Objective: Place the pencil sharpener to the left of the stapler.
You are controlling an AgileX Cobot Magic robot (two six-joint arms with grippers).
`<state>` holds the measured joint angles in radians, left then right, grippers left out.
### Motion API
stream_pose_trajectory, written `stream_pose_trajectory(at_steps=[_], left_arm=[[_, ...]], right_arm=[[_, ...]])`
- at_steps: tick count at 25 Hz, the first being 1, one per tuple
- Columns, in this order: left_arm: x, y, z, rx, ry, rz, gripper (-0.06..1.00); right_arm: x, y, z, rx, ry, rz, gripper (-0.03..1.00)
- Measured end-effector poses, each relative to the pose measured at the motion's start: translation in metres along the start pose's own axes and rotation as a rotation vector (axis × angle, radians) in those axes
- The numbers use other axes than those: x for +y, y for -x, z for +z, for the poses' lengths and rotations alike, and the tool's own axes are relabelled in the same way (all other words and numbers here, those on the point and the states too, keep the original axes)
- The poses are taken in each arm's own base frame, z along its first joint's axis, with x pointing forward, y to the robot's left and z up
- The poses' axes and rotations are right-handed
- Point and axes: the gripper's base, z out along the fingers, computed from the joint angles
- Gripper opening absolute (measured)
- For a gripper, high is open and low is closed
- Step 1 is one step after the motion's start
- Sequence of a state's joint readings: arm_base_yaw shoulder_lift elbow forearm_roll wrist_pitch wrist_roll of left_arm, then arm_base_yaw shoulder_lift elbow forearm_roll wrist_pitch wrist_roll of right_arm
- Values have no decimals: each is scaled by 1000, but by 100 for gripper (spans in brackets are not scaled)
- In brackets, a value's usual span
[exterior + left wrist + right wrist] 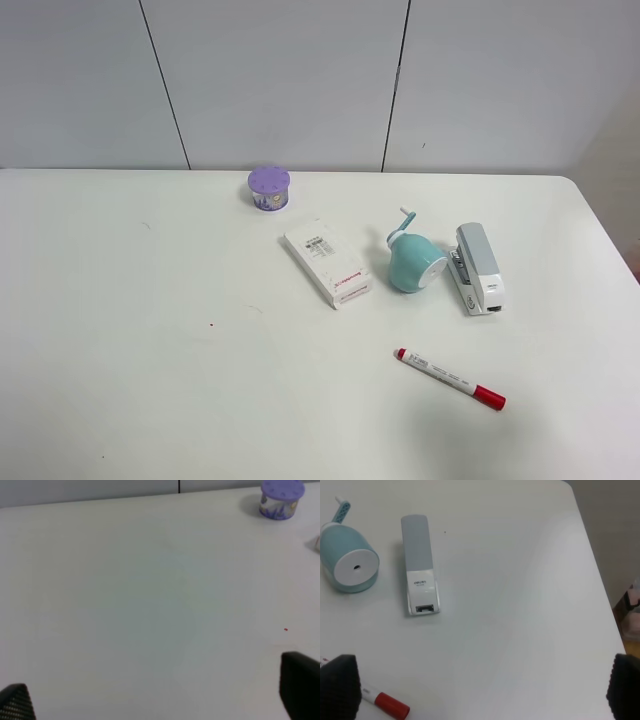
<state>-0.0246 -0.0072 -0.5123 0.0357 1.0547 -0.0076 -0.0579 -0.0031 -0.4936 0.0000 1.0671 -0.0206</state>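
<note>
The teal pencil sharpener [414, 262] lies on its side on the white table, its white round face [356, 566] turned toward the front and its small crank [341, 511] at the back. Immediately to its right lies the grey and white stapler [477, 268], a small gap between them; the right wrist view shows the stapler [419, 563] lengthwise. Neither arm appears in the high view. My left gripper [160, 700] hangs open over bare table, only its dark fingertips [300, 680] showing. My right gripper [480, 690] is open too, its fingertips [339, 685] far apart, nearer the table's front than the stapler.
A white box with red print [327, 262] lies left of the sharpener. A small purple round container [269, 188] stands behind it near the wall. A red-capped marker [450, 379] lies toward the front. The table's right edge [592, 565] is well away from the stapler.
</note>
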Motion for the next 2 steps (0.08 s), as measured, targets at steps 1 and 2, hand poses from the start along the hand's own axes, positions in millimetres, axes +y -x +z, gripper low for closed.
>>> stream_pose_trajectory(at_steps=[1, 2], left_arm=[[0, 0, 0, 0, 0, 0, 99], [0, 0, 0, 0, 0, 0, 99]], right_arm=[[0, 0, 0, 0, 0, 0, 99], [0, 0, 0, 0, 0, 0, 99]])
